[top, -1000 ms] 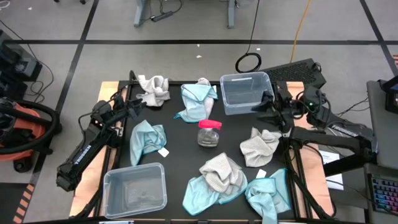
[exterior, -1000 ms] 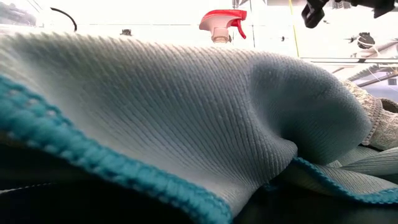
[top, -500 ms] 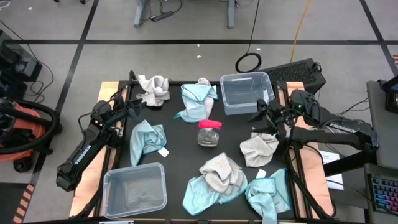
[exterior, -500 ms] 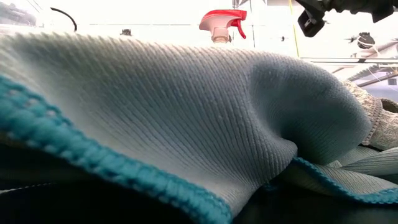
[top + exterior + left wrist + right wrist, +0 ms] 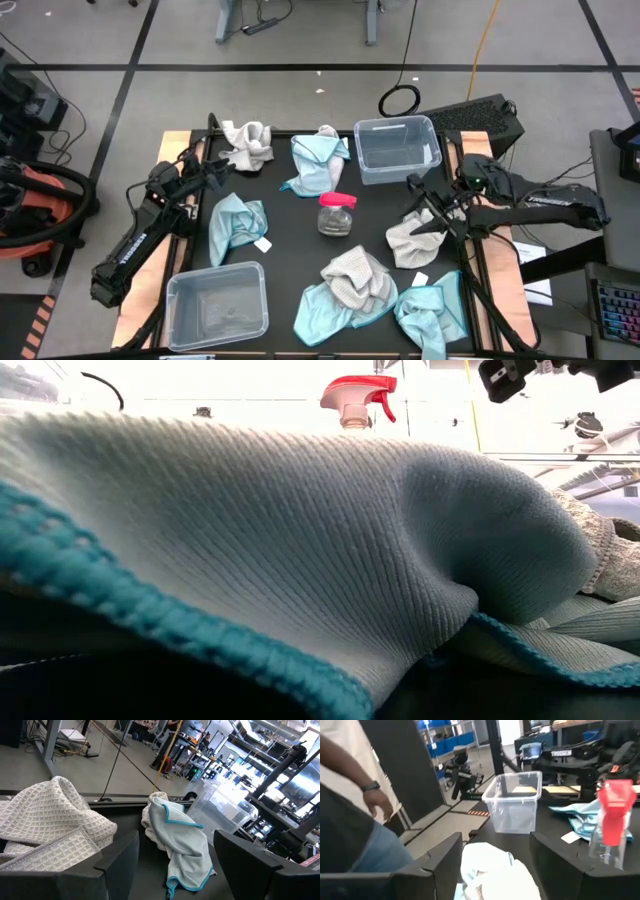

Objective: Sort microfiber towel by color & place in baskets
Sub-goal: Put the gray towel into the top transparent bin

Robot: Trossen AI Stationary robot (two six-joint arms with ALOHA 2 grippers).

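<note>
Beside the small clear jar with pink lid (image 5: 336, 214), toward the right arm, a crumpled grey waffle-weave microfiber towel (image 5: 417, 238) lies on the black counter (image 5: 285, 228). Over it hovers the right pincer (image 5: 428, 211), fingers spread, grasping nothing. Past the jar, the left pincer (image 5: 222, 169) waits released near another grey towel (image 5: 247, 144).

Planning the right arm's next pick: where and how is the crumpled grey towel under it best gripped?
Judging by its pose, grip the raised fold at the top of the crumpled grey waffle-weave towel, coming straight down. It lies bunched on the black table, so its ridges stand up for pinching. The right tool hovers open high above it; the left tool waits near the far-left corner.
</note>
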